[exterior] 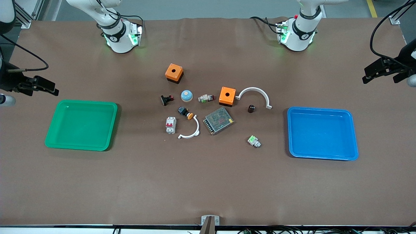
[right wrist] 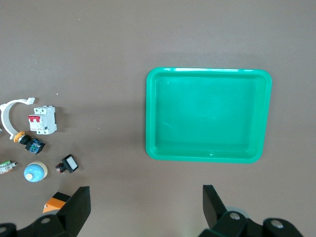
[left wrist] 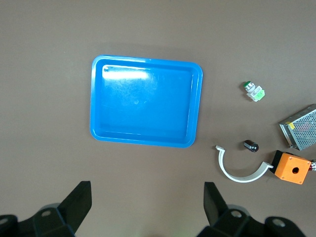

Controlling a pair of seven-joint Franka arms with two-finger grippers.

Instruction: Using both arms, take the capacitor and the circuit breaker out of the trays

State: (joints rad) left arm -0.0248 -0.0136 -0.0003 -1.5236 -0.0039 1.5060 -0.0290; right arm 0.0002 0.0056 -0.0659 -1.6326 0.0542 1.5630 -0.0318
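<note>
Two orange boxes (exterior: 174, 72) (exterior: 227, 96) sit mid-surface, plus a metal mesh power supply (exterior: 218, 121). Two white curved brackets (exterior: 254, 96) (exterior: 190, 130) too.

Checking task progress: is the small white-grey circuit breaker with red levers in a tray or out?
Out. The white-grey circuit breaker with red levers lies on the brown table; the green plastic tray holds nothing.

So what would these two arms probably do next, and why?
Probably both arms stay back at the table's ends or settle at rest: the capacitor and the circuit breaker are already out of the trays. Both grippers are open and holding nothing, out at the table's ends. The blue tray and green tray hold nothing, and both parts already lie on the table between them.
</note>
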